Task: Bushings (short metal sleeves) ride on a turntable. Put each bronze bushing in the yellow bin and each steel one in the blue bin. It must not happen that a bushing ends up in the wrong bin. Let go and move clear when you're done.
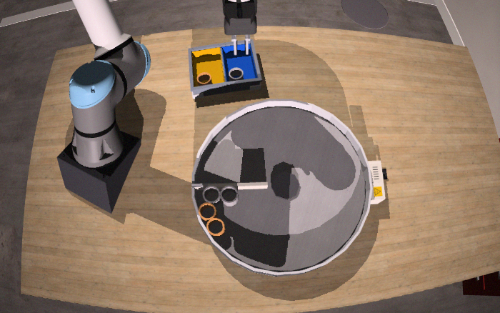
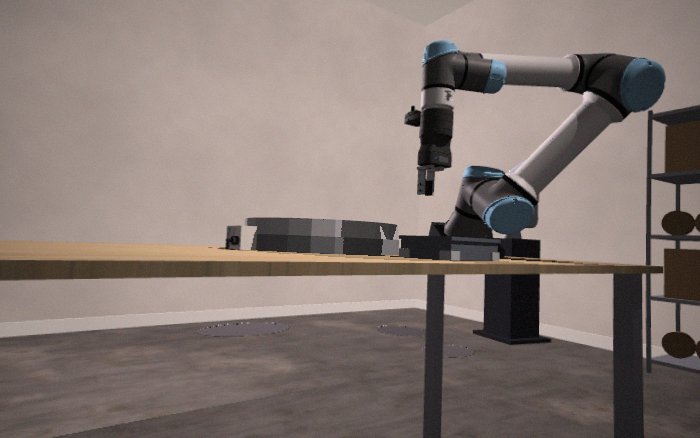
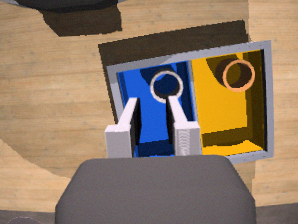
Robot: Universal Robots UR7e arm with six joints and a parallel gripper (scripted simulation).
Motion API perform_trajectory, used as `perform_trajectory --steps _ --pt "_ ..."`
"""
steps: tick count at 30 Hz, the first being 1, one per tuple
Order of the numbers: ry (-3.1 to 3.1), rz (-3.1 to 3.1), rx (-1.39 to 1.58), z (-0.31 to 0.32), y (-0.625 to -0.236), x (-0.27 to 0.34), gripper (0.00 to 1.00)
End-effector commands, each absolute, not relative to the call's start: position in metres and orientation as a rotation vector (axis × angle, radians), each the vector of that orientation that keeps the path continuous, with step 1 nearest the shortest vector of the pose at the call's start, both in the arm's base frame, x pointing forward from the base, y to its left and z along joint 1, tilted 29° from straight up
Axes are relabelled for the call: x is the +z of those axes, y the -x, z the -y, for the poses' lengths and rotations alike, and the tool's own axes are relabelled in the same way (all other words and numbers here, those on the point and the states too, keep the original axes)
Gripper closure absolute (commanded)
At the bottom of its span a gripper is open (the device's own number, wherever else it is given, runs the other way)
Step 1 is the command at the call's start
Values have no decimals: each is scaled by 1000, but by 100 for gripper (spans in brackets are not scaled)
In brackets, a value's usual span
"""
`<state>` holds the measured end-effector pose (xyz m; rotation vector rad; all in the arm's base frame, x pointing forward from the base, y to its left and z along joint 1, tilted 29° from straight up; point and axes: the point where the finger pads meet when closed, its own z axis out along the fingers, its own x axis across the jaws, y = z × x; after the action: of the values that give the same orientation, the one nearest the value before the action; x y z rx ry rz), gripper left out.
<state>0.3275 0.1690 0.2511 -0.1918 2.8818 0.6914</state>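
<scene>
My gripper (image 1: 241, 53) (image 2: 425, 194) (image 3: 153, 111) hangs above the blue bin (image 1: 239, 63) (image 3: 152, 127), fingers apart and pointing down, with nothing between them. One steel bushing (image 1: 229, 73) (image 3: 152, 86) stands in the blue bin. One bronze bushing (image 1: 198, 77) (image 3: 253, 75) stands in the yellow bin (image 1: 209, 67) (image 3: 220, 110). On the turntable (image 1: 313, 210), two steel bushings stand side by side, the left one (image 1: 203, 194) and the right one (image 1: 230, 203), beside the bar. Two bronze bushings, the upper one (image 1: 199, 211) and the lower one (image 1: 223, 226), stand near the left rim.
A pale bar (image 1: 252, 185) reaches from the turntable's left rim toward its hub (image 1: 281, 181). A raised wall (image 1: 287, 102) (image 2: 314, 227) rings the turntable. A white control box (image 1: 376, 181) sits at its right side. The arm's base (image 1: 90, 182) stands left of the turntable.
</scene>
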Motion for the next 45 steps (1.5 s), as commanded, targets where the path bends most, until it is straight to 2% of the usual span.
perform_trajectory --steps 1,18,19,24,45 --pt "192 -2881 691 -169 -328 251 53" --pt "192 -2881 691 -169 -328 251 53" --pt "192 -2881 691 -159 -328 246 55" --pt "193 -2882 692 -128 -330 229 55" --pt "195 -2883 695 -56 -333 190 55"
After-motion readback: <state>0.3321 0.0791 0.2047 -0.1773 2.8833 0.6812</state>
